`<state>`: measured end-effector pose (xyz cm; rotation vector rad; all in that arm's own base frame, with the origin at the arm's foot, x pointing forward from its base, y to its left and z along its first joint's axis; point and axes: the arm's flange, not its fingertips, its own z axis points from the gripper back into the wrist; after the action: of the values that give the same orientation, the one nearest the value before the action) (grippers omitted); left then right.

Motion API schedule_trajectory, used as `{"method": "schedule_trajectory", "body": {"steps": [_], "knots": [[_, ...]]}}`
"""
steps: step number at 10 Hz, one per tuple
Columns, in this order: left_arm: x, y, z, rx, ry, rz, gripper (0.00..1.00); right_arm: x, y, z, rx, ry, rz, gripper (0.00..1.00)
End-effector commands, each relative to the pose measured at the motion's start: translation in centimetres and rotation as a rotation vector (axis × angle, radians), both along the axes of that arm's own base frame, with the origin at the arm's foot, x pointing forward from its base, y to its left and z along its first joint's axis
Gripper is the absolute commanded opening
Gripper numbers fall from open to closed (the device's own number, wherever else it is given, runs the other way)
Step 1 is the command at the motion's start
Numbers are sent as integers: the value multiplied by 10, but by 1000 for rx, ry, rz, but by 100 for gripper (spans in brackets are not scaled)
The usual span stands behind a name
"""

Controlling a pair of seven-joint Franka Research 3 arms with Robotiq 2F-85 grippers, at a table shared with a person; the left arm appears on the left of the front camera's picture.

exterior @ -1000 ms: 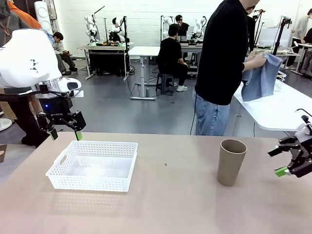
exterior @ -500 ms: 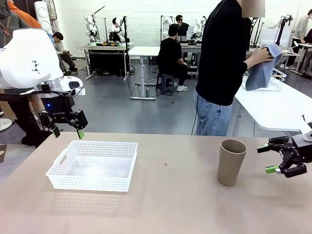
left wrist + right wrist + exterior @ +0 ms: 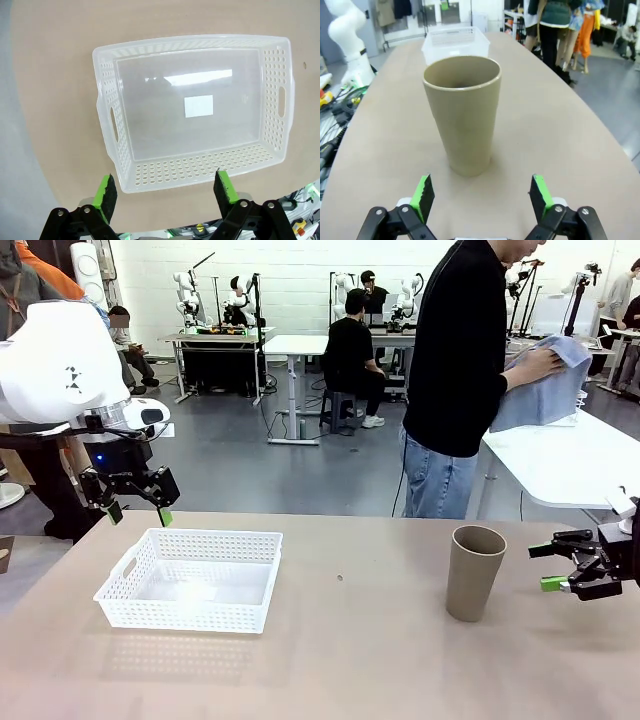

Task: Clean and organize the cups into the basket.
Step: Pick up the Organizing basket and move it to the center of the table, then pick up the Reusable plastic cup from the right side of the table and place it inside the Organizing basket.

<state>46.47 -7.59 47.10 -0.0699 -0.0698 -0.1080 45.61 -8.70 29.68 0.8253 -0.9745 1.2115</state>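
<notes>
— Where is the tan cup point(image 3: 474, 573) sitting?
— It is standing upright on the tabletop point(image 3: 350, 670), toward the right side, well apart from the white basket point(image 3: 215, 536), which is lying toward the left.
— What are the tools doing?
— The right tool point(image 3: 542, 568) is hovering just beside the cup and pointing at it, jaws spread wide, not touching it. The left tool point(image 3: 139, 514) is hanging above the basket's far left corner, jaws also spread apart.
— Anyone else?
— A person point(image 3: 460, 370) is standing at the far side, handling a blue cloth point(image 3: 545, 390).
</notes>
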Motion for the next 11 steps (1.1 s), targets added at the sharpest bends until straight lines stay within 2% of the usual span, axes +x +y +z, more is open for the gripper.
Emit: {"method": "schedule_trajectory", "body": {"steps": [1,3,5,8,11], "knots": [[0,-1,0,0,-1,-1,100,-4,0,4,7,-40,49,100],[0,-1,0,0,-1,-1,100,-1,1,2,1,-15,17,100],[2,6,-4,3,-4,18,100,16,8,-19,32,37,38,100],[13,17,-30,33,16,59,100,24,22,-38,52,41,122,100],[20,18,-39,60,36,71,100,29,29,-42,85,8,138,100]]}}
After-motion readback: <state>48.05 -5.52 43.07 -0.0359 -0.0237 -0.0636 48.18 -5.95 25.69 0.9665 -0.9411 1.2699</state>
